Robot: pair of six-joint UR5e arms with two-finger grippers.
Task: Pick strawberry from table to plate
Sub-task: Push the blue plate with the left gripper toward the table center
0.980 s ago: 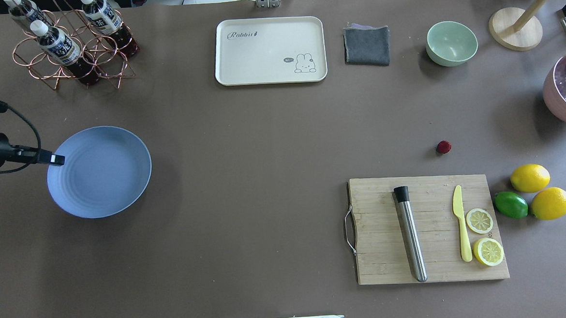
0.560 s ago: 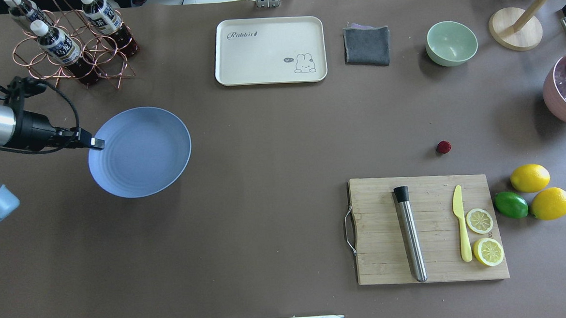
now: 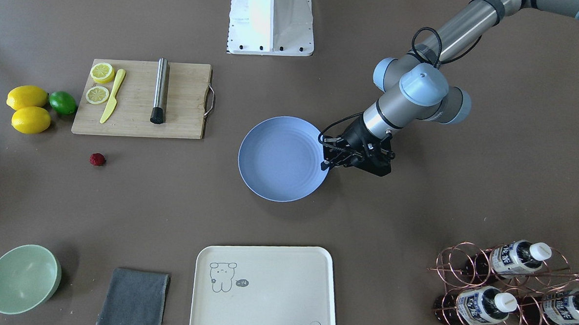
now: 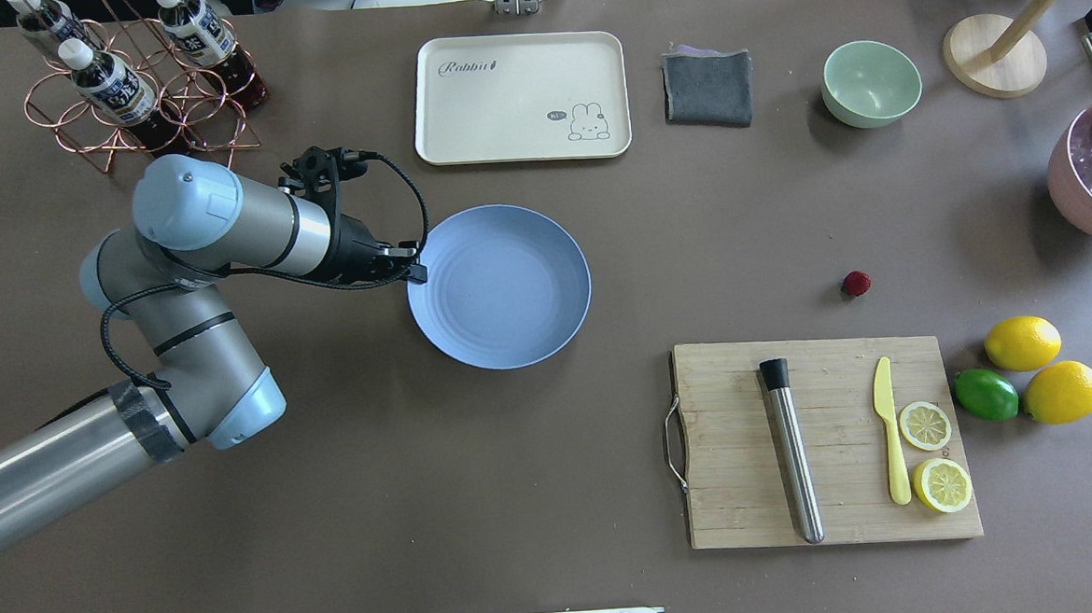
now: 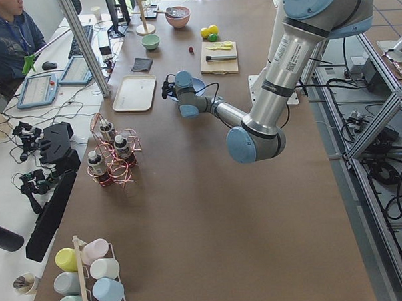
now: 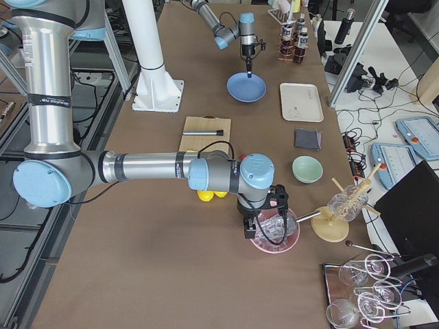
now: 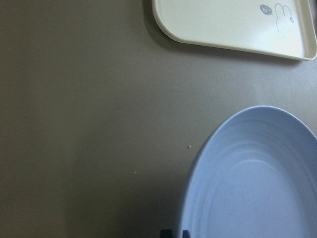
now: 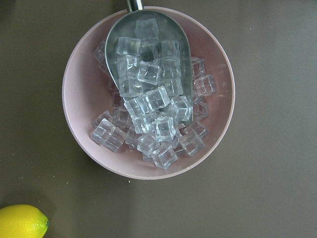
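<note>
The strawberry (image 4: 855, 283) (image 3: 97, 159), small and dark red, lies on the bare table (image 4: 535, 456) just beyond the cutting board, with no gripper near it. The light-blue plate (image 4: 508, 290) (image 3: 280, 159) (image 7: 257, 188) sits near the table's middle, empty. My left gripper (image 4: 418, 276) (image 3: 326, 165) is shut on the plate's left rim. My right gripper (image 6: 265, 226) hangs over a pink bowl of ice at the far right. It shows only in the exterior right view, so I cannot tell if it is open or shut.
A cutting board (image 4: 829, 441) holds a steel muddler, a yellow knife and lemon slices. Lemons and a lime (image 4: 985, 395) lie to its right. At the back stand a cream tray (image 4: 521, 98), grey cloth (image 4: 707, 88), green bowl (image 4: 871, 83) and a bottle rack (image 4: 137, 85).
My left arm has swung in from the left edge, moving the plate it grips to the right, from the table's left side to near the middle. The strawberry has not moved.
</note>
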